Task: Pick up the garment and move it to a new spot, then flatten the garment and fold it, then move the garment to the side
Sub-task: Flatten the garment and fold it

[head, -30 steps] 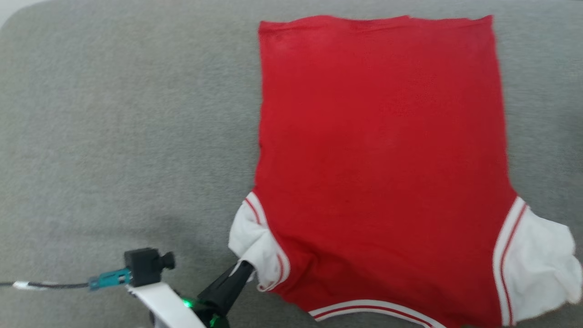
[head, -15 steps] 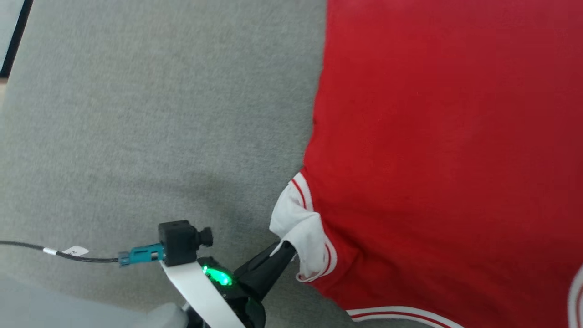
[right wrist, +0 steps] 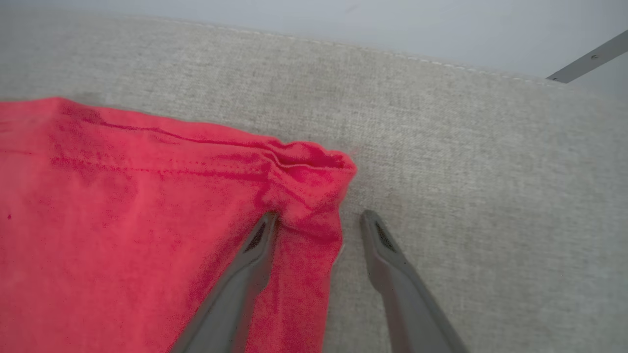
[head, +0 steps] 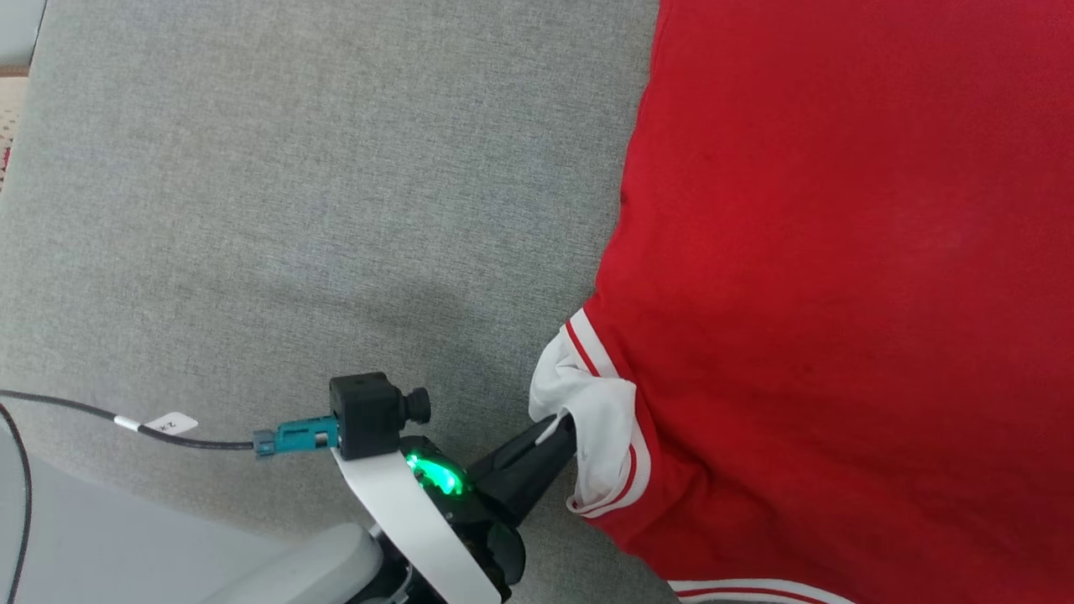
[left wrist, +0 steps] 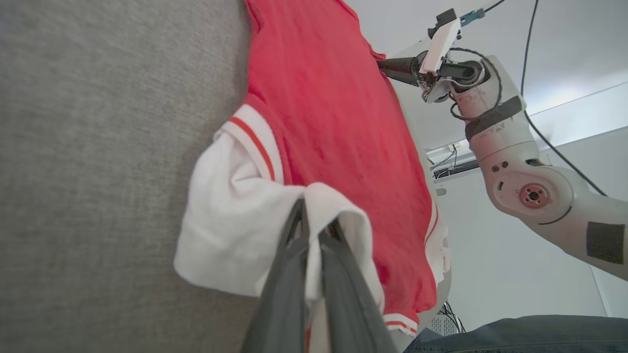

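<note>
Red garment [head: 839, 252], white red-striped sleeve [head: 597, 409], grey surface [head: 252, 210]

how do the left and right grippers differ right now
The left gripper is shut, pinching the white sleeve of the garment; the right gripper is open, gripping nothing. The left is at a sleeve; the right straddles a plain red corner, one finger over cloth, one over the grey cushion. Both have dark fingers at the garment's edge.
</note>
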Available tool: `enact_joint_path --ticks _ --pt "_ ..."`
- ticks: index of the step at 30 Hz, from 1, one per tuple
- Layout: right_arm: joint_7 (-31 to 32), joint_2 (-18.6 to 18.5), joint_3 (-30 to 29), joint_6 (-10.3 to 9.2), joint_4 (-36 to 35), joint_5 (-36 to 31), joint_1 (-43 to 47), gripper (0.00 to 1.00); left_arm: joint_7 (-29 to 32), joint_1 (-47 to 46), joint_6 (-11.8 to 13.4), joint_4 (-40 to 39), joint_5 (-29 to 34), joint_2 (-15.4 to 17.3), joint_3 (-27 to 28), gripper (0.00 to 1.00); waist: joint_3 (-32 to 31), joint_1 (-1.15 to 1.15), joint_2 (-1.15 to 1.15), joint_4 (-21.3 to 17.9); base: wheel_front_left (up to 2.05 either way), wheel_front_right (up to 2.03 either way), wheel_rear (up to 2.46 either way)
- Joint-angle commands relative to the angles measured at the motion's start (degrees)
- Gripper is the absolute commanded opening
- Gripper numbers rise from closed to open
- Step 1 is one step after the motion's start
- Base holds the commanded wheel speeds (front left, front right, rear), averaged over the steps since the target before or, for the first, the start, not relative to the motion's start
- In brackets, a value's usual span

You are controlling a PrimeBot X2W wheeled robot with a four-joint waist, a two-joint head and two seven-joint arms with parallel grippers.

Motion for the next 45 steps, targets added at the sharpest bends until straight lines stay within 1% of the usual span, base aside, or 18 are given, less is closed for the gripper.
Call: enact_joint_path --ticks 1,6,8,11,16,19,21,23,26,29,31,33,36,37,38,39,41,45 --pt "0.21 1.66 0.83 0.03 1.97 0.44 2.28 0.0 -0.29 -0.86 -0.1 0.2 -0.11 -0.05 -0.05 0.0 -0.4 0.0 0.0 -0.31 0.0 0.0 0.0" --pt "-3.53 1.23 1.43 0.01 2.01 2.77 2.59 0.0 -0.45 -0.54 -0.1 1.46 -1.12 1.02 0.59 0.0 -3.1 0.0 0.0 -2.53 0.0 0.0 0.0" --pt "-4.73 0.49 2.5 0.01 0.5 4.74 3.58 0.0 -0.49 0.34 -0.1 1.99 -1.23 1.72 1.11 0.0 -4.77 0.0 0.0 -3.73 0.0 0.0 0.0" --pt "-4.72 -1.5 4.64 0.01 -3.18 9.19 7.51 0.0 -0.52 2.03 -0.1 2.35 -1.63 2.29 3.09 0.0 -7.52 0.0 0.0 -5.68 0.0 0.0 0.0" --pt "-4.25 -7.65 6.76 0.01 -12.93 17.59 19.06 0.0 -0.53 5.67 -0.1 2.93 -2.31 3.71 6.31 0.0 -11.67 0.0 0.0 -8.99 0.0 0.0 0.0" --pt "-4.61 -10.59 5.54 0.02 -18.52 22.21 28.76 0.0 -0.54 7.94 -0.1 3.3 -2.56 4.55 7.88 0.0 -13.63 0.0 0.0 -10.78 0.0 0.0 0.0" --pt "-5.17 -11.97 4.21 0.02 -21.93 24.05 35.62 0.0 -0.55 9.23 -0.1 3.68 -2.77 5.05 9.26 0.0 -14.52 0.0 0.0 -11.97 0.0 0.0 0.0" --pt "-5.35 -12.19 3.0 0.01 -25.38 25.73 43.02 0.0 -0.54 10.56 -0.1 3.95 -3.04 5.36 10.46 0.0 -15.33 0.0 0.0 -12.97 0.0 0.0 0.0" --pt "-4.84 -11.34 1.13 0.01 -31.09 28.33 54.0 0.0 -0.5 12.16 -0.1 4.25 -3.16 5.79 11.91 0.0 -16.47 0.0 0.0 -14.05 0.0 0.0 0.0" --pt "-2.24 -10.57 0.15 0.02 -36.99 30.56 65.09 0.0 -0.48 13.31 -0.1 4.39 -3.51 6.11 12.82 0.0 -17.31 0.0 0.0 -14.77 0.0 0.0 0.0" --pt "-0.42 -9.97 -0.09 0.01 -40.68 30.82 71.0 0.0 -0.49 13.85 -0.1 4.51 -3.59 6.33 13.19 0.0 -17.64 0.0 0.0 -15.19 0.0 0.0 0.0" --pt "1.02 -8.82 -0.2 0.02 -44.26 30.59 75.05 0.0 -0.49 14.35 -0.1 4.58 -3.69 6.44 13.68 0.0 -17.77 0.0 0.0 -15.54 0.0 0.0 0.0" --pt "1.36 -7.02 -1.71 0.02 -47.8 29.39 77.1 0.0 -0.49 14.8 -0.1 4.7 -3.77 6.12 13.77 0.0 -17.96 0.0 0.0 -15.84 0.0 0.0 0.0" --pt "1.12 -6.42 -2.35 0.02 -48.66 28.98 77.16 0.05 -0.49 14.67 -0.1 4.76 -3.67 6.04 13.46 0.0 -18.06 0.0 0.0 -15.87 0.0 0.0 0.0" --pt "0.53 -5.99 -3.21 0.02 -49.55 28.5 76.84 0.2 -0.49 14.52 -0.1 4.85 -3.51 6.03 13.29 0.0 -18.12 0.0 0.0 -15.87 0.0 0.0 0.0" --pt "0.21 -5.69 -4.44 0.02 -50.12 28.2 76.49 1.0 -0.49 14.34 -0.1 4.89 -3.41 5.98 13.09 0.0 -18.16 0.0 0.0 -15.81 0.0 0.0 0.0" --pt "0.35 -6.45 -7.29 0.02 -51.84 28.17 76.1 1.0 -0.48 13.8 -0.1 4.89 -3.34 5.79 12.38 0.0 -18.25 0.0 0.0 -15.38 0.0 0.0 0.0" --pt "1.31 -8.02 -16.42 0.02 -54.83 29.25 73.36 1.0 -0.48 13.09 -0.1 4.67 -3.31 5.6 11.57 0.0 -18.06 0.0 0.0 -14.35 0.0 0.0 0.0"
